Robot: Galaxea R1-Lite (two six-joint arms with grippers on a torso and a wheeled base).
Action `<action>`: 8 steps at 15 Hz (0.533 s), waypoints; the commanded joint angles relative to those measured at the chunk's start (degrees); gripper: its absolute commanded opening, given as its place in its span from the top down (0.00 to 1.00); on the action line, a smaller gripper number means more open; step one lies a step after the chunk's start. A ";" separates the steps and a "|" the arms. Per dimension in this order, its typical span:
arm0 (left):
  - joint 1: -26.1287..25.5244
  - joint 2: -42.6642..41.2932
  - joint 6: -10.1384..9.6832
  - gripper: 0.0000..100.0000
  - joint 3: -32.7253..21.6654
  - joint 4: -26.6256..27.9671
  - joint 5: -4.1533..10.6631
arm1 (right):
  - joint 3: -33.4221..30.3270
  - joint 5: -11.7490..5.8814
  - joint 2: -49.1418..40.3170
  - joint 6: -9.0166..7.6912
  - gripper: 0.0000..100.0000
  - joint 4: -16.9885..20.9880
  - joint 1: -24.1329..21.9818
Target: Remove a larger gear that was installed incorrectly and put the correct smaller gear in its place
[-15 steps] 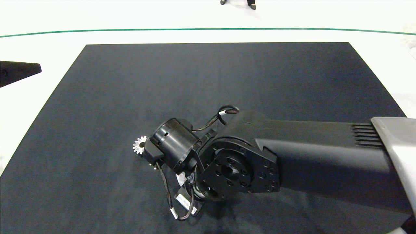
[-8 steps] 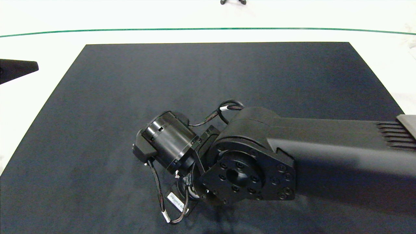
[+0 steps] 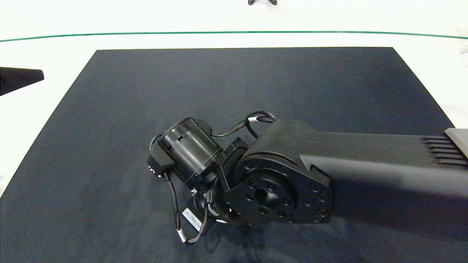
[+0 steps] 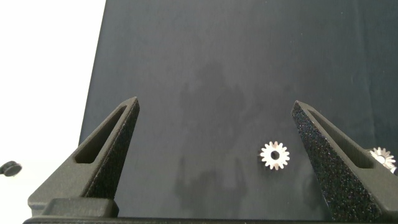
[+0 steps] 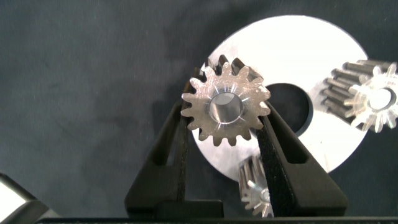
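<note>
The right end effector [image 5: 227, 127] is clenched on a gear [image 5: 226, 102] above the round silver plate [image 5: 336, 99], apparently the larger gear's removal, so next it needs carrying clear and setting down, while the left end effector [image 4: 217, 155] hangs released over the tabletop [image 4: 217, 68] near the smaller gear [image 4: 275, 155].

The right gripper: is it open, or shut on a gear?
Shut on a gear: the right gripper holds the larger gear between both fingers, above a silver disc.
</note>
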 commanded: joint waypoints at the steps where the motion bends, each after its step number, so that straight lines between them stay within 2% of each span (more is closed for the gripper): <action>1: 0.09 -0.02 -0.02 0.00 0.03 0.11 0.16 | 0.01 -0.14 0.02 0.00 0.75 -0.01 -0.51; 8: 0.09 -0.19 -0.02 0.00 -0.06 0.03 0.07 | 0.01 -0.31 0.46 0.00 0.75 -0.19 -0.95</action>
